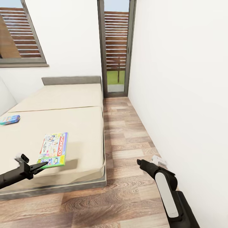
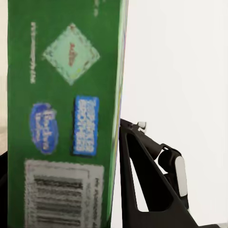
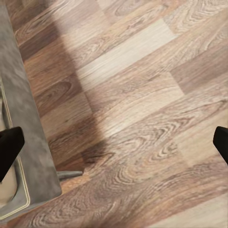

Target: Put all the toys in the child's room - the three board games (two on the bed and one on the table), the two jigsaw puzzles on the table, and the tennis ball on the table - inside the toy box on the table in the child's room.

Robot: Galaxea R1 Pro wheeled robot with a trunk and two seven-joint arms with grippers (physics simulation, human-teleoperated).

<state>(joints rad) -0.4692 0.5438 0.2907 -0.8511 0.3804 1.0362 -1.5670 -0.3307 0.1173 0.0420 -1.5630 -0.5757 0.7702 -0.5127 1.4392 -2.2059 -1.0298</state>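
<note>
- The white game [image 1: 54,149] hangs off the tips of our left gripper [image 1: 42,164], lifted above the near corner of the bed [image 1: 79,126]; its shadow falls on the mattress beneath, so we judge it clear of the surface.
- Left gripper: clamped on the game's near short edge. The left wrist view shows the green box side [image 2: 61,118] running straight out ahead of the tool, with one dark finger [image 2: 142,180] against its face.
- Right gripper [image 1: 139,162]: empty, fingers spread; the right wrist view shows both tips at the frame edges with only floor [image 3: 133,109] between them and the bed frame off to one side.
- The teal game [image 1: 9,119] lies flat on the mattress, well beyond the left gripper and further to its left.
- Handling, in our judgement: a stiff, light cardboard box with a smooth printed skin, likely slippery. Held at one end, it levers against the pads and may droop or twist; a hold nearer the middle of a long edge would be steadier.
- The head view gives the box's height over the bed and both arms' placing; the left wrist view alone gives the finger contact and the barcode side.
</note>
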